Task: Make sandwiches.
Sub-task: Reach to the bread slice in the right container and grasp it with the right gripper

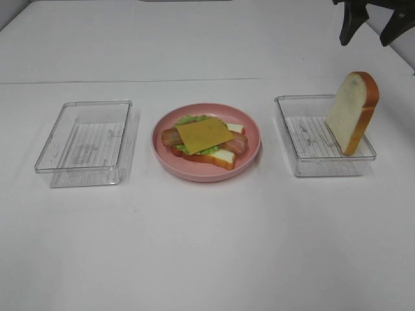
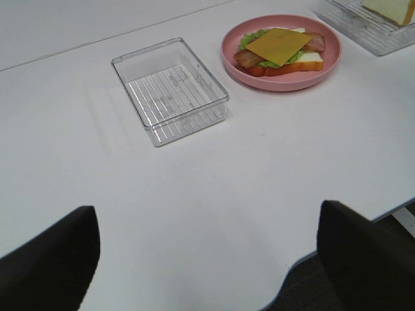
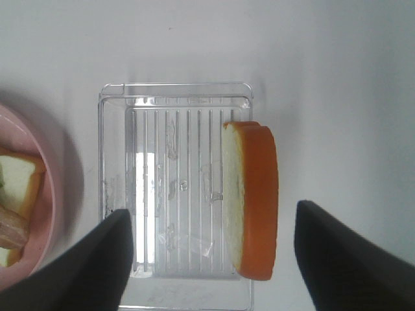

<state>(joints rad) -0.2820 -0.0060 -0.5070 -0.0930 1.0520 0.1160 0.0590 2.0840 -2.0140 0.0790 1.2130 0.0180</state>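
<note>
Ext high: open sandwich on pink plate, cheese uppermost — top bread slice leans in right tray.
L wrist: left gripper spread, empty, well off.
R wrist: right gripper apart above slice — pickup and capping left.

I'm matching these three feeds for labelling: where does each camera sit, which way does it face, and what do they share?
Exterior high: mounted high, looking down at the table; pink plate between two clear trays; right gripper at top right.
Left wrist: low over the table's near edge, facing the empty tray; dark fingertips show.
Right wrist: straight above the right tray, over the leaning bread slice; open fingertips show.
Shared: all show the plate; the exterior and left wrist views show the cheese slice.
</note>
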